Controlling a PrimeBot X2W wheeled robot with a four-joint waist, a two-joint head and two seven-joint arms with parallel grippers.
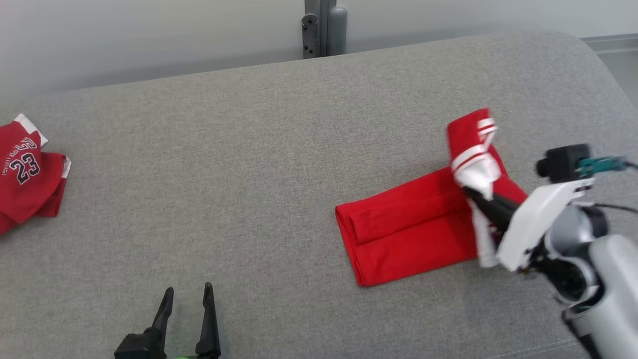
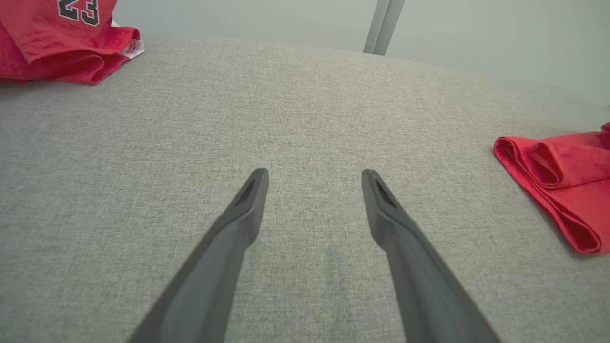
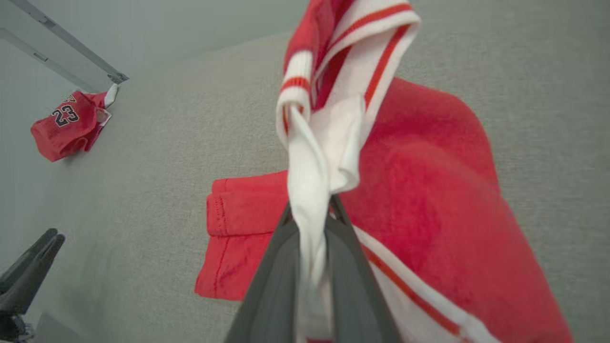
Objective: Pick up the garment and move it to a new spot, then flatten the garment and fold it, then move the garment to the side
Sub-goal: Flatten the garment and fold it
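Two red pieces of clothing lay on the grey, fabric-covered bench (image 1: 249,164), well apart from one another. The garment (image 1: 408,229), red with white-and-red striped trim, was right of centre in the head view. Its left part lay flat on the bench, folded lengthwise into a narrow band with a rolled edge along the upper side. Its right end was raised off the surface and bunched, the striped trim standing above the folded part.

The right hand (image 1: 471,192) reached in from the lower right, its two dark fingers closed on a twisted strand of the garment's white fabric. In the right wrist view the strand ran down between the fingers, and red cloth draped to the right of them.

The left hand (image 1: 187,295) was at the lower left of the head view, fingers spread wide with nothing between them. In the left wrist view both fingers pointed over bare grey fabric, clear of the garment, whose folded end showed at the right edge.

At the far left edge of the bench lay a crumpled red jersey (image 1: 25,172) bearing the number 23. Beyond the bench's far edge, a grey post (image 1: 324,27) stood against a pale wall.
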